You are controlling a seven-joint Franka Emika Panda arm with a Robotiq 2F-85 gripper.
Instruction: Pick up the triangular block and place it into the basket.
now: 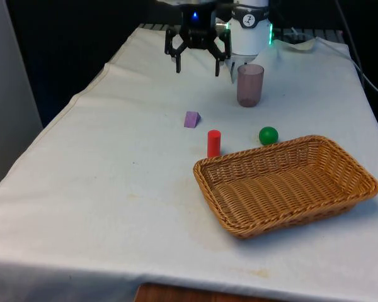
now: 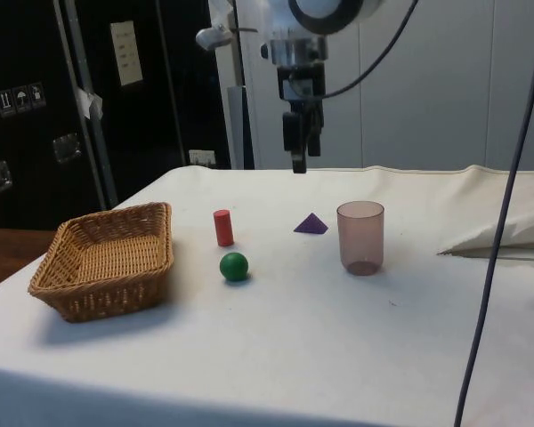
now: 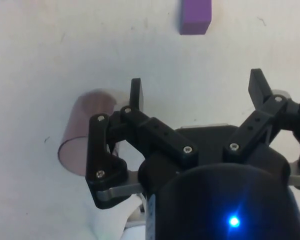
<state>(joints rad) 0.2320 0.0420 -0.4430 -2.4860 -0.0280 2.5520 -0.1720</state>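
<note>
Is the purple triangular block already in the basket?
No, the purple triangular block lies on the white cloth beyond the red cylinder, apart from the wicker basket, with the open claw hanging above the table.

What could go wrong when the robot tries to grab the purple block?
1. The block is small with sloped sides, so it might slip from the open hand.
2. The cup stands upright near the hand; a swing that way could knock it over.
3. The red cylinder and green ball sit between the block and the basket; a low carry could bump them.
</note>
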